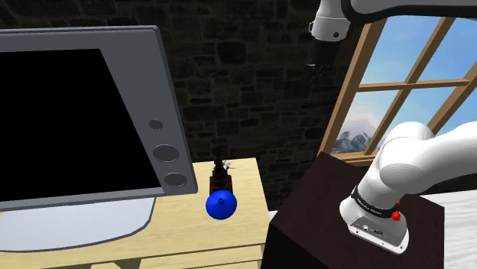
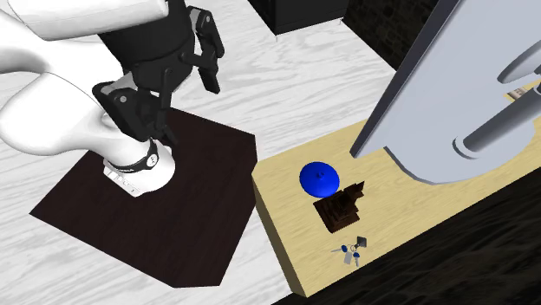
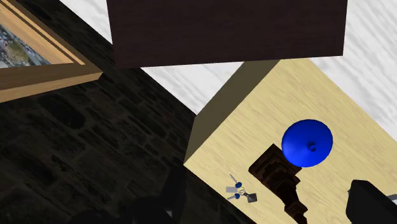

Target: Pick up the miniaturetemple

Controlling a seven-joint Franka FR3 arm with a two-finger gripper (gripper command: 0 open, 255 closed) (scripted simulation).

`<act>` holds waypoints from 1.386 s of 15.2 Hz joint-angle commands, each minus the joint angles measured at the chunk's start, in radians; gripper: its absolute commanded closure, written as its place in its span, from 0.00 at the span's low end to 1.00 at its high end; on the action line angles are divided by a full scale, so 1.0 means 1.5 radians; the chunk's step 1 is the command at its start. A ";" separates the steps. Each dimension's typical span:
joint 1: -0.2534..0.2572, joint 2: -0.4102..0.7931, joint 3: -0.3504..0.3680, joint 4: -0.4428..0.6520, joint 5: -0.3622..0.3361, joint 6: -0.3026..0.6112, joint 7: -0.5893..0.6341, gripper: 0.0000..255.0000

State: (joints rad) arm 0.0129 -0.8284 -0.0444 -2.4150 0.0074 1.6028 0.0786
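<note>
Wood grain runs pale and fine across the table (image 2: 282,221), a flat rectangular slab. The box (image 2: 139,217) under the arm is far darker, a near-black brown wood. The floor (image 2: 286,78) is whitish boards, the wall (image 3: 76,140) is rough dark stone, and a window (image 1: 397,84) has a warm wooden frame.

One temple model (image 2: 341,208) stands upright on the table. It is dark brown with a square base, built in stepped tiers that narrow to a thin spire. It sits toward the end of the table nearest the box. It is between a smooth, glossy blue disc (image 2: 320,178) with a small knob at its centre, just beside it, and a small bunch of keys (image 2: 351,251) in grey and blue, a little apart on the other side. There is one of each.

One monitor (image 1: 164,84) stands on the table too, with a grey matte frame, a flat black screen and a rounded grey foot. Three round buttons line the frame's edge in the shoulder view.

The black gripper (image 1: 315,66) hangs high in the air, well apart from the temple model. Its two fingers are spread with nothing between them.
</note>
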 commanded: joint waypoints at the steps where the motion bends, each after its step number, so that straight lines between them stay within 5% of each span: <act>1: 0.000 0.000 0.000 0.000 0.000 0.000 0.000 0.00; 11: 0.009 0.238 0.049 0.028 0.058 0.156 0.103 0.00; 21: 0.019 0.508 0.076 0.142 0.097 0.264 0.188 0.00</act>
State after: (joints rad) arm 0.0398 -0.1128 0.0673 -2.2269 0.1483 1.9845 0.3474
